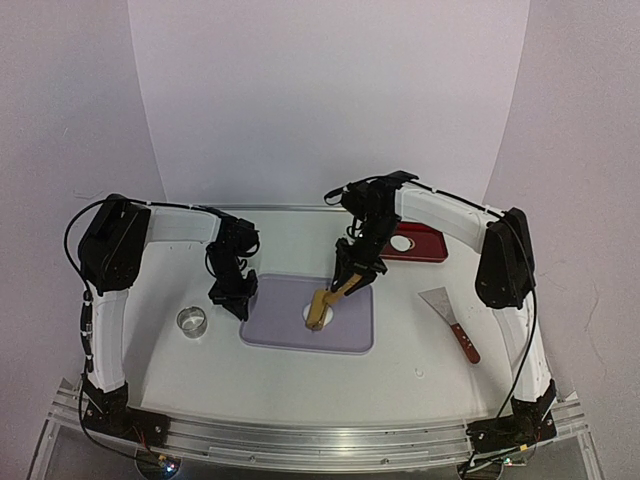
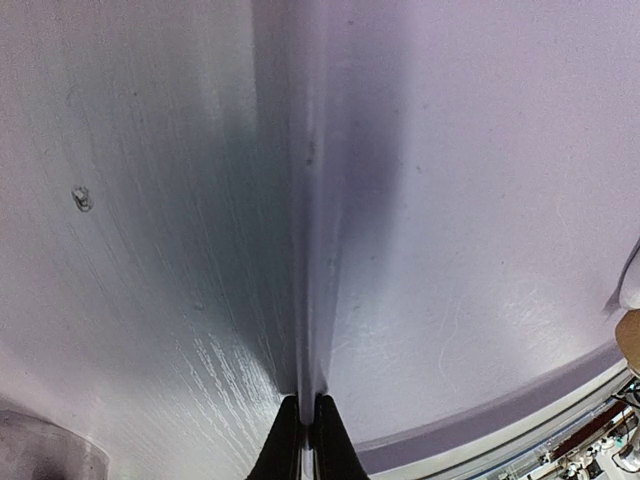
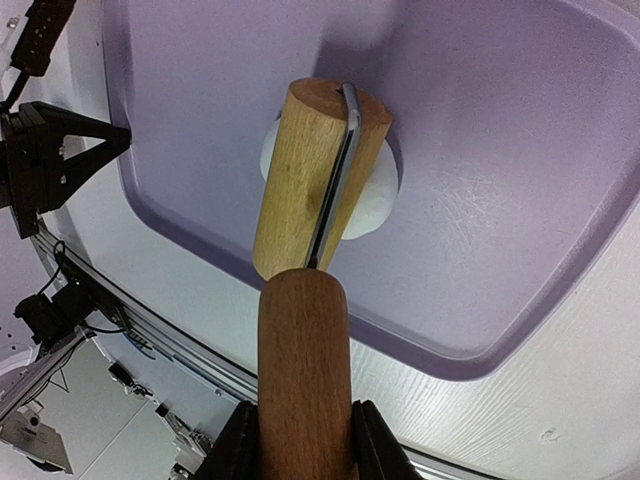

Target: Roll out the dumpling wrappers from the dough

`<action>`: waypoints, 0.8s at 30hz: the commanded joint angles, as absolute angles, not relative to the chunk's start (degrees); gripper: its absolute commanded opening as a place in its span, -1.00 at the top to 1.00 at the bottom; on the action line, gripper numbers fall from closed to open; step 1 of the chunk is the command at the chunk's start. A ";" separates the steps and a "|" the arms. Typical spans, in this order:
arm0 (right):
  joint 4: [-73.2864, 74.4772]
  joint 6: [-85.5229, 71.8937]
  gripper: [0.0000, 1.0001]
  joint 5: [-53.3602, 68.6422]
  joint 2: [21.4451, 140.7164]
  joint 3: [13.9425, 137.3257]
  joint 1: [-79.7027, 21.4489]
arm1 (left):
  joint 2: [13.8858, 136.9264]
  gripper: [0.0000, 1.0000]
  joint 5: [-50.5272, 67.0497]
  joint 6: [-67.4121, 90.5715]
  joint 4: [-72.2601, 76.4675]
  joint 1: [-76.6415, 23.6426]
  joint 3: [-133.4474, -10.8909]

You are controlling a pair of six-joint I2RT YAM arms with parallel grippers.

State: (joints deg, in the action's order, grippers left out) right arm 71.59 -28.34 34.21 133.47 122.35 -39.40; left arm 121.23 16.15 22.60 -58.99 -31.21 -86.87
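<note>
The dough [image 3: 378, 192] is a flat white patch in the purple tray [image 1: 350, 325], mostly hidden under the wooden roller head [image 3: 315, 175]. My right gripper [image 3: 305, 440] is shut on the roller's darker handle [image 3: 305, 360], and the head rests on the dough [image 1: 307, 314] with the handle slanting up to the gripper [image 1: 345, 272]. At the tray's left edge, my left gripper [image 1: 232, 298] is shut on the raised rim [image 2: 312, 250], which its fingertips [image 2: 290, 430] pinch. A small white round, apparently a dumpling wrapper [image 1: 401, 243], lies on a red tray [image 1: 430, 245].
A metal ring cutter [image 1: 192, 321] stands on the white table left of the purple tray. A scraper with a red handle [image 1: 452, 322] lies to the right. A curved white backdrop rises behind the table. The metal rail runs along the near edge [image 1: 320, 440].
</note>
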 commanded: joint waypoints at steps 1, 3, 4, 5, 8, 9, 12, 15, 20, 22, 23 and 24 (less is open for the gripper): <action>71.09 -30.81 1.00 20.74 149.12 116.39 -41.25 | 121.16 1.00 12.60 22.50 -58.03 -31.13 -87.20; 70.81 -31.00 1.00 20.63 149.89 117.14 -41.22 | 121.55 0.99 12.86 22.49 -58.39 -31.12 -87.46; 70.63 -31.07 1.00 20.66 150.27 117.60 -41.22 | 121.79 0.99 13.03 22.45 -58.69 -31.11 -87.61; 70.50 -31.16 1.00 20.78 150.57 118.13 -41.22 | 121.96 1.00 13.14 22.40 -58.78 -31.11 -87.84; 70.10 -31.45 1.00 21.45 152.09 119.54 -41.22 | 122.54 1.00 13.42 22.25 -59.33 -31.11 -88.59; 70.06 -31.49 1.00 21.68 152.63 119.89 -41.22 | 122.73 1.00 13.61 22.09 -59.39 -31.12 -88.71; 70.05 -32.03 1.00 21.97 153.92 121.31 -41.24 | 123.52 1.00 14.30 21.75 -59.28 -31.14 -88.79; 70.07 -32.70 1.00 21.97 155.16 122.42 -41.22 | 124.23 1.00 15.44 21.62 -58.73 -31.11 -88.49; 70.06 -33.90 1.00 21.65 157.02 124.08 -41.31 | 124.83 0.99 16.02 21.23 -58.39 -31.08 -88.35; 70.09 -34.39 1.00 21.18 157.66 124.60 -41.38 | 125.02 1.00 16.15 21.00 -58.39 -31.10 -88.47; 70.07 -34.63 1.00 20.92 157.99 124.82 -41.39 | 125.08 1.00 16.22 20.93 -58.42 -31.11 -88.50; 70.09 -34.88 1.00 20.69 158.37 125.09 -41.47 | 125.17 1.00 16.30 20.87 -58.40 -31.14 -88.55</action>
